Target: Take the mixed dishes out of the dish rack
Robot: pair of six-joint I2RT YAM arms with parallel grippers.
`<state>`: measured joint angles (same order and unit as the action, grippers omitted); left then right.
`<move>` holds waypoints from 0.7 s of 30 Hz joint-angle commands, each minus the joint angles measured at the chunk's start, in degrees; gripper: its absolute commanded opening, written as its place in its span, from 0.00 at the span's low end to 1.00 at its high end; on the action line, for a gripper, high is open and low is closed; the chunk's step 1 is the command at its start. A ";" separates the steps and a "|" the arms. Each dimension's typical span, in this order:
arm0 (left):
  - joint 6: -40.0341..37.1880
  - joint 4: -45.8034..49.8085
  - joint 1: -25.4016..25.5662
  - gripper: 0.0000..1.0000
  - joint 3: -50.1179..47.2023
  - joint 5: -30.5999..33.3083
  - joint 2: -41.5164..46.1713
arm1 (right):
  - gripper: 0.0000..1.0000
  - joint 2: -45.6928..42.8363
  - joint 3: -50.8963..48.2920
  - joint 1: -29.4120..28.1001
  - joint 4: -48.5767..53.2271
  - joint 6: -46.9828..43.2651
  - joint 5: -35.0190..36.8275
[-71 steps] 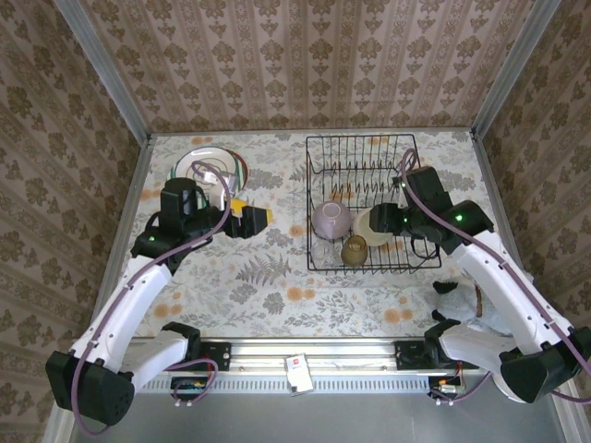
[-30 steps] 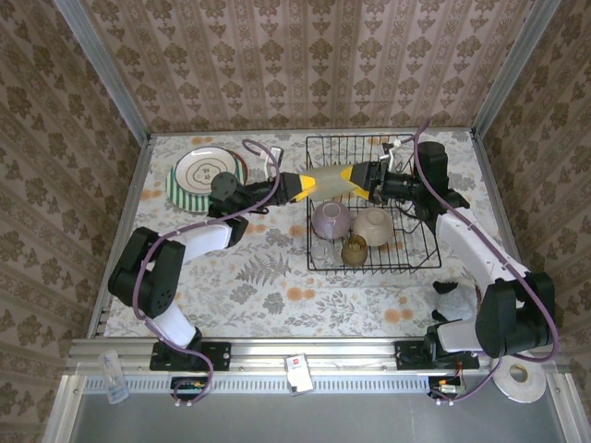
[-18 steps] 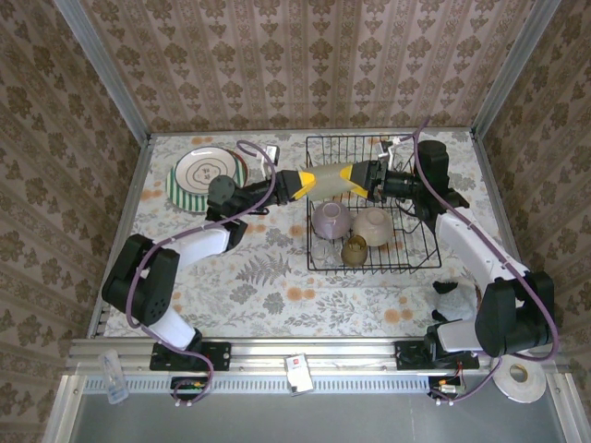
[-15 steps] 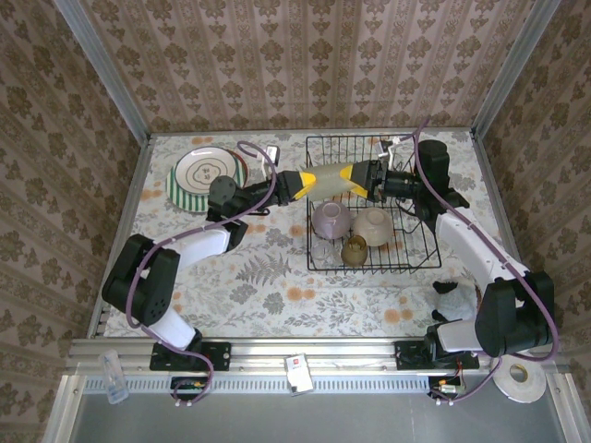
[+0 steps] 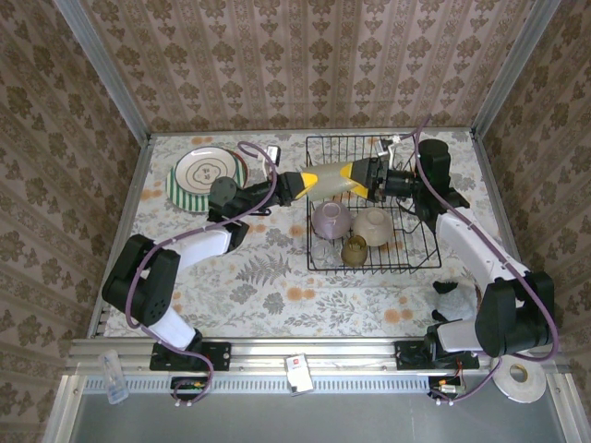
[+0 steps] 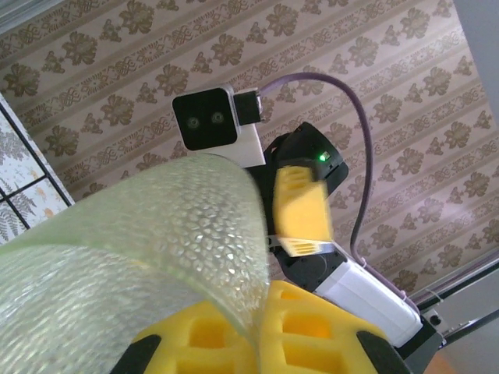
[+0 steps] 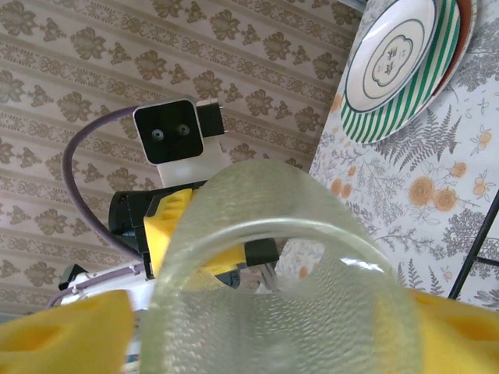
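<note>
Handover is playing out over the far-left edge of the black wire dish rack (image 5: 416, 254), left gripper (image 5: 312, 181) pinching the pale-green cup (image 5: 334, 179), right gripper (image 5: 362, 175) flanking its base, gripping or freed I cannot tell, so left should be holding firm, pulling away only once clear.
</note>
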<state>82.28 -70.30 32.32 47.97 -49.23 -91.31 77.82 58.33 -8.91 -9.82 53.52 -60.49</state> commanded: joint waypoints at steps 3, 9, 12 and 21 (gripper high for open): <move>-1.90 -1.08 -0.03 0.00 -0.15 2.11 1.49 | 1.00 -5.39 0.63 -0.41 2.50 -4.95 2.15; -5.97 5.73 -1.74 0.00 -0.58 3.70 4.75 | 1.00 -10.36 1.55 -0.81 11.63 -11.88 9.93; -9.02 10.96 -3.34 0.00 -0.80 4.99 7.87 | 1.00 -12.65 1.58 -1.98 14.30 -14.23 14.10; -30.28 47.80 -8.93 0.00 4.99 8.30 21.32 | 1.00 -17.20 2.14 -4.16 21.60 -19.58 24.27</move>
<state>65.12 -39.94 24.58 48.49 -43.51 -74.61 62.15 58.46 -12.38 7.70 37.58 -41.52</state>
